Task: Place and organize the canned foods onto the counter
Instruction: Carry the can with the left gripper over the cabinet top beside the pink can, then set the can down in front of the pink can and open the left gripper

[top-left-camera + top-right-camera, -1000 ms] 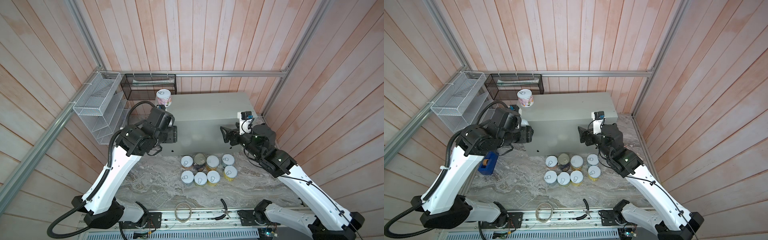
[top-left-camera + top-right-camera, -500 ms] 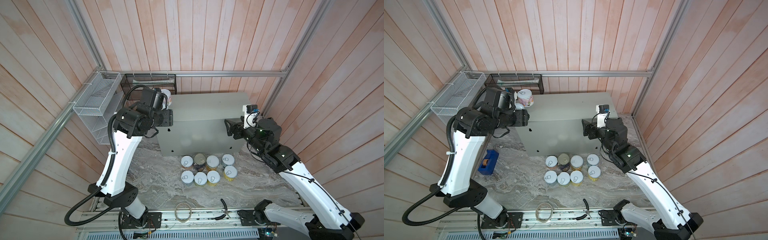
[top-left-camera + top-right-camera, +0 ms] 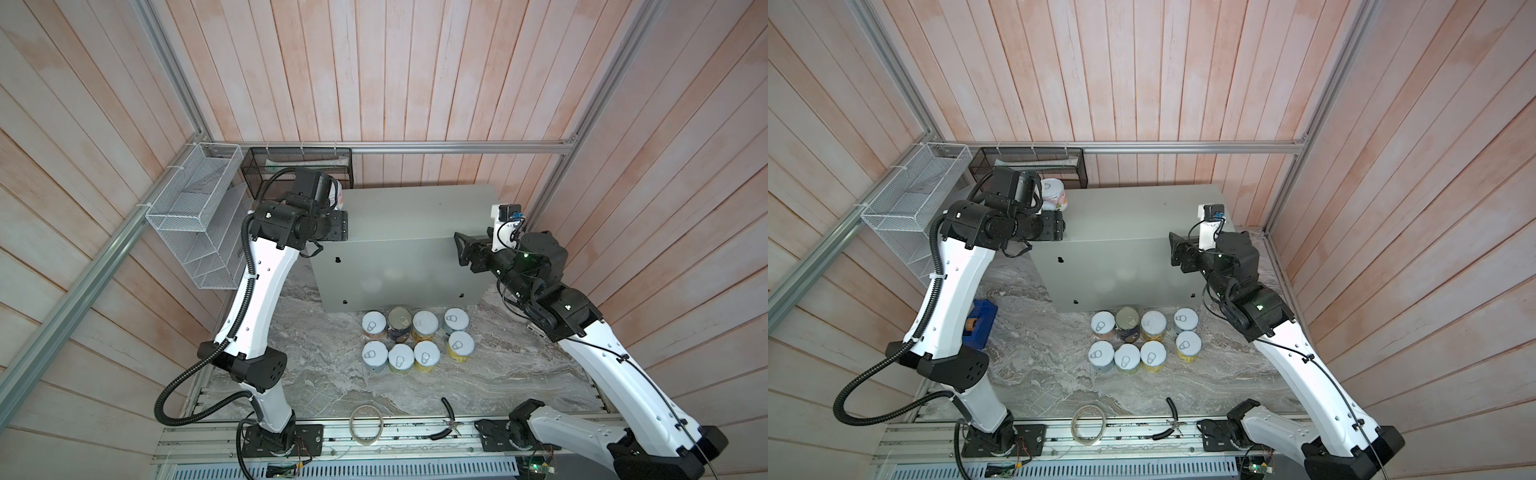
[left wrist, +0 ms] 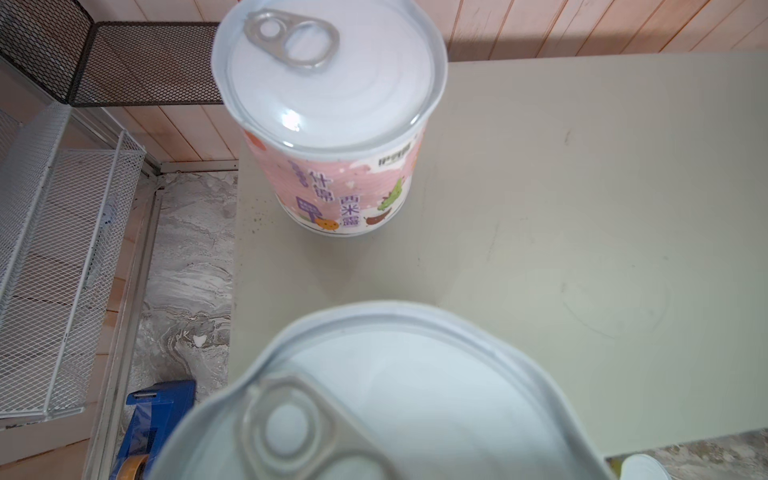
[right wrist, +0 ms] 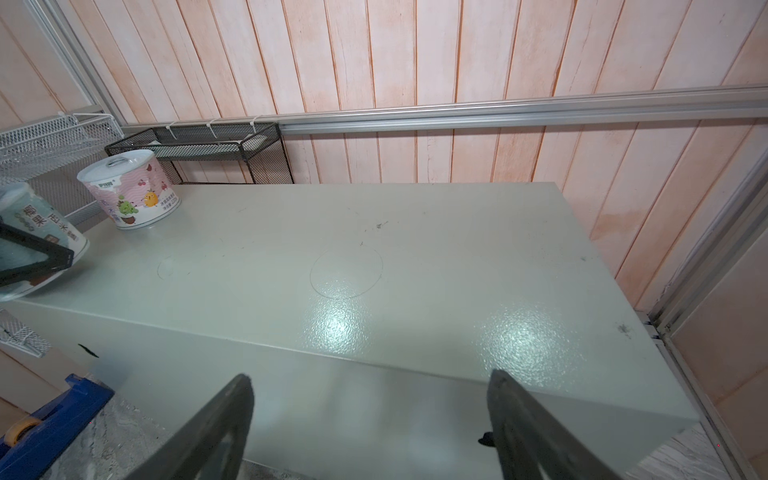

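The counter (image 3: pixel 415 216) (image 3: pixel 1133 216) is a pale grey-green box against the back wall. One pink-labelled can (image 4: pixel 332 124) (image 5: pixel 129 191) (image 3: pixel 1054 195) stands at its back left corner. My left gripper (image 3: pixel 338 224) (image 3: pixel 1054 224) hovers at the counter's left end, shut on a teal-labelled can (image 5: pixel 25 232) whose silver lid (image 4: pixel 395 407) fills the left wrist view and hides the jaws. The arm hides this can in both top views. Several more cans (image 3: pixel 415 340) (image 3: pixel 1142 336) stand in two rows on the marble in front. My right gripper (image 3: pixel 459 249) (image 5: pixel 370 399) is open and empty at the counter's right front edge.
A white wire basket (image 3: pixel 195 208) and a black mesh basket (image 3: pixel 299 166) hang at the back left. A blue tape dispenser (image 3: pixel 980 320) lies left of the counter. A tape roll ring (image 3: pixel 366 426) and pliers (image 3: pixel 446 424) lie at the front edge.
My left arm has moved back, carrying its can to the counter's left end beside the pink can. My right gripper moved a little up and right, still open.
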Action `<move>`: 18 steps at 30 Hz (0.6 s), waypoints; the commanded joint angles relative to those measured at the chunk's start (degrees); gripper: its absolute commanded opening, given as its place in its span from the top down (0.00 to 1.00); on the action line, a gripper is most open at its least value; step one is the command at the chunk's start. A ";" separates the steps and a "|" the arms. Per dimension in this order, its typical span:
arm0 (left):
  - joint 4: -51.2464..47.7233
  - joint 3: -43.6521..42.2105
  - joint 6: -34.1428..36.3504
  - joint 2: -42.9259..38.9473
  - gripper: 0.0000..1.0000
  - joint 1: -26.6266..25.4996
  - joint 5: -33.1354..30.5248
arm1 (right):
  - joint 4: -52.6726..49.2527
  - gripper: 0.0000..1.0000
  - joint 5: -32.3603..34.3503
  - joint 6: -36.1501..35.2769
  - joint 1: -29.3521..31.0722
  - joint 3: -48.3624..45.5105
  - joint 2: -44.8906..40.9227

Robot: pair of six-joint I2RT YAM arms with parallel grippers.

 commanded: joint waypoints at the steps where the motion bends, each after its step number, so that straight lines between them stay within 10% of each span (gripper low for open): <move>1: 3.84 2.75 1.17 0.23 1.00 1.14 1.11 | 1.67 0.13 -0.60 0.04 -0.53 -0.20 -0.10; 6: 3.91 3.79 0.67 1.88 1.00 1.87 1.04 | 2.20 0.13 -1.02 0.13 -0.75 -0.65 -0.01; 11: 4.59 3.30 0.33 2.49 0.55 2.24 1.34 | 3.35 0.13 -0.07 0.01 -0.91 -1.71 -0.54; 18: 6.68 0.93 -0.64 1.55 0.26 2.41 -0.02 | 3.42 0.13 -0.72 0.52 -0.99 -2.23 -0.69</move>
